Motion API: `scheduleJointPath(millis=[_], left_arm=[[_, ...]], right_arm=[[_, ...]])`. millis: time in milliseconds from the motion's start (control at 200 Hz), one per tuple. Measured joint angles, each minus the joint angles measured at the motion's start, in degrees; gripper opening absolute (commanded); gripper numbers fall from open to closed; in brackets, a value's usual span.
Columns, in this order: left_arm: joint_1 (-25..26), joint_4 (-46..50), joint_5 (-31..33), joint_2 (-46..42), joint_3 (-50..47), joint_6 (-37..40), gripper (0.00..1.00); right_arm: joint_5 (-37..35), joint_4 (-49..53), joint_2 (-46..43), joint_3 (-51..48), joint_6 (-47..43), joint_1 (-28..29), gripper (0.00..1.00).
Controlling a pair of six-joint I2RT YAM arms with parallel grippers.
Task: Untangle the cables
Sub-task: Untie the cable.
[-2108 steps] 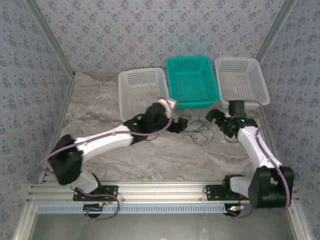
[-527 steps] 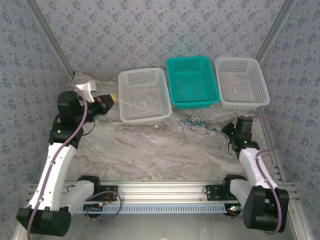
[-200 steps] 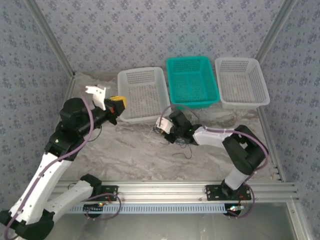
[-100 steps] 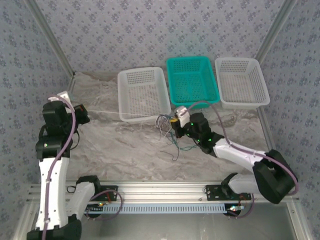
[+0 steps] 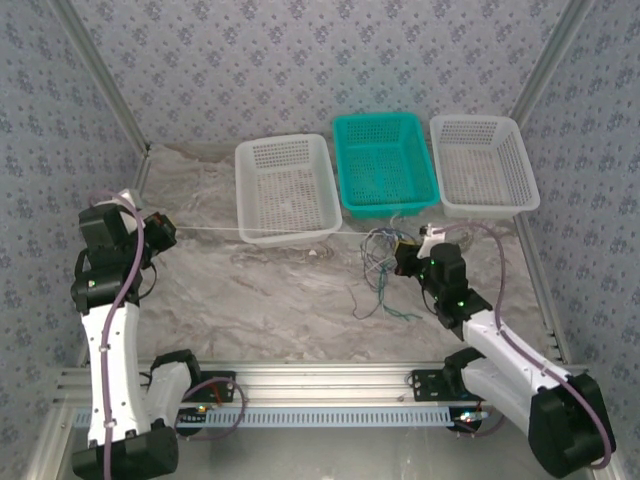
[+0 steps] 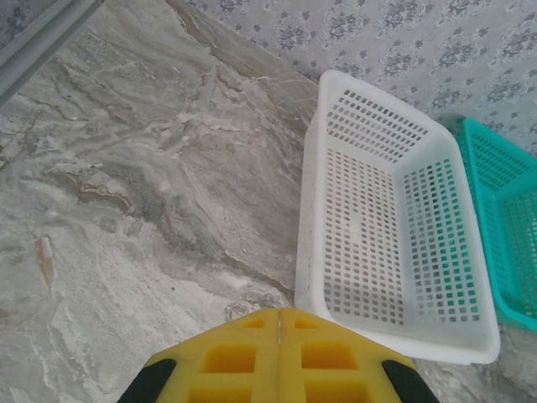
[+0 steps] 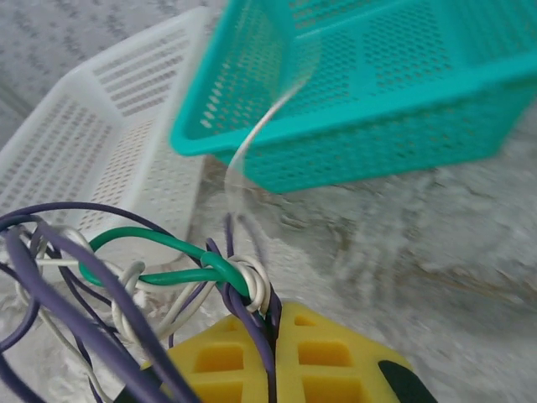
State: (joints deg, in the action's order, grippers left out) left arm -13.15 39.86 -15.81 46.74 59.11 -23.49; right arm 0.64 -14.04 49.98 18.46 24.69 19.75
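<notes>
The cables [image 5: 382, 262] form a knotted bunch of purple-grey, green and whitish wires just in front of the teal basket [image 5: 383, 160], loose ends trailing toward me on the table [image 5: 270, 300]. My right gripper [image 5: 404, 256] is clenched on the knot, wires running down between its yellow pads [image 7: 226, 357]. One whitish wire [image 5: 260, 236] stretches taut to my left gripper [image 5: 166, 232], pinched tight on it far to the left. The table is marbled grey and white. Two white baskets [image 5: 287, 185] flank the teal one at the far edge. Flowered grey wallpaper [image 5: 300, 60] covers the walls.
</notes>
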Motion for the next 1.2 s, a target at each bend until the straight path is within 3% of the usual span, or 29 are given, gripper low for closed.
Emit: scheduleJointPath(millis=[105,205,265,350,405,475,530,610,725,919,1199], left_arm=[[-0.9,-4.1,-4.4,1.1,-2.6,-1.2,0.0],[-1.4,-14.4,-10.7,2.5,-8.1,-3.8,0.0],[1.1,-19.1,-12.1,3.5,-10.6,-4.3,0.0],[9.3,-21.7,-12.0,4.1,-11.4,-2.0,0.03],[14.6,-23.0,-12.0,4.0,-11.3,-0.1,0.15],[19.3,-23.5,-11.8,4.1,-10.9,2.1,0.44],[21.4,-23.6,-11.4,4.3,-10.6,4.0,0.59],[24.2,-23.7,-10.6,4.9,-10.4,5.9,0.73],[30.4,-24.4,-10.6,5.7,-10.3,10.0,0.84],[43.1,-28.0,-10.8,8.3,-10.0,15.8,0.87],[52.6,-42.1,-9.3,24.3,-8.7,11.8,0.8]], right_arm=[[2.0,0.2,0.1,-0.9,-0.2,-0.7,0.0],[4.4,0.2,1.2,-0.8,-1.2,-1.4,0.0],[5.2,0.9,2.0,-0.2,-1.8,-1.5,0.0],[6.3,2.0,2.6,1.4,-2.1,-1.5,0.0],[7.3,2.3,2.7,2.7,-2.4,-1.5,0.0],[8.7,2.3,2.7,4.3,-2.8,-1.6,0.0],[9.6,2.4,2.7,5.7,-3.1,-1.6,0.0],[11.1,3.2,2.5,7.5,-3.7,-1.6,0.0],[13.9,6.0,2.5,10.8,-5.3,-1.6,0.0],[17.4,10.2,2.5,16.3,-7.2,-1.6,0.0],[20.1,12.8,4.1,20.0,-7.1,-1.1,0.0]])
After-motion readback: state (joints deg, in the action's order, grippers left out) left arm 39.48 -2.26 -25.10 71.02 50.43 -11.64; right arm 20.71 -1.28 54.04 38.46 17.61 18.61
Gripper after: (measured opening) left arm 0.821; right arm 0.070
